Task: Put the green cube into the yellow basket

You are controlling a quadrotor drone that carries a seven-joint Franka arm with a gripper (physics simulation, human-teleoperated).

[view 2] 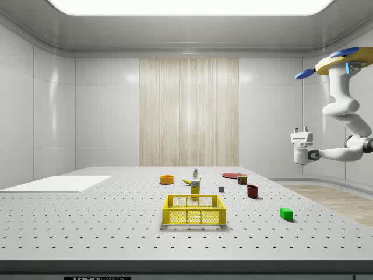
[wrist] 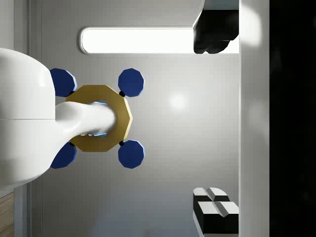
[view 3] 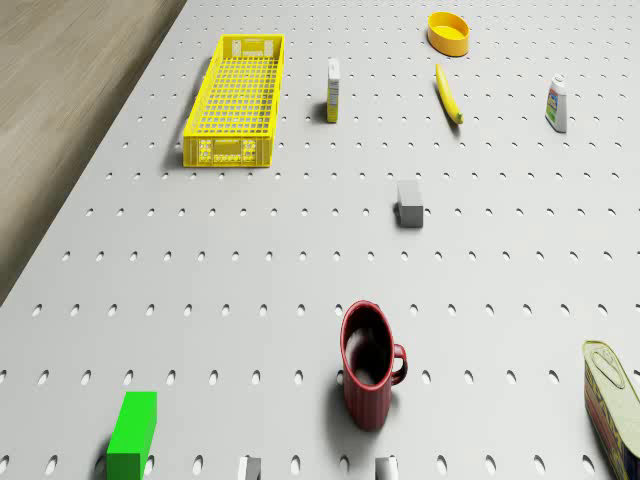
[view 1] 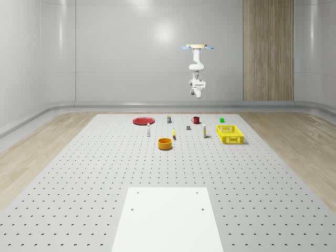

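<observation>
Your drone (view 1: 198, 48) hovers high past the mug (view 3: 368, 364); gripper (view 2: 301, 130) apart, upturned. Descend carelessly and you'll knock the cube (view 3: 133, 432) away.

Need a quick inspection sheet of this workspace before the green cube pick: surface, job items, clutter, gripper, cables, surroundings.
Surface: grey perforated table with a white panel at its near end in the whole-scene view.
Job's things: green cube lies on the table, apart from the yellow basket; the basket holds nothing.
Clutter: red mug, grey block, banana, orange bowl, small bottle, small upright box, tin can, red plate.
Gripper: gripper high above the table, pointing upward, fingers apart; drone hovers above the table's far end.
Cables: nothing seen.
Surroundings: pale walls, wood wall panel, ceiling light.
</observation>
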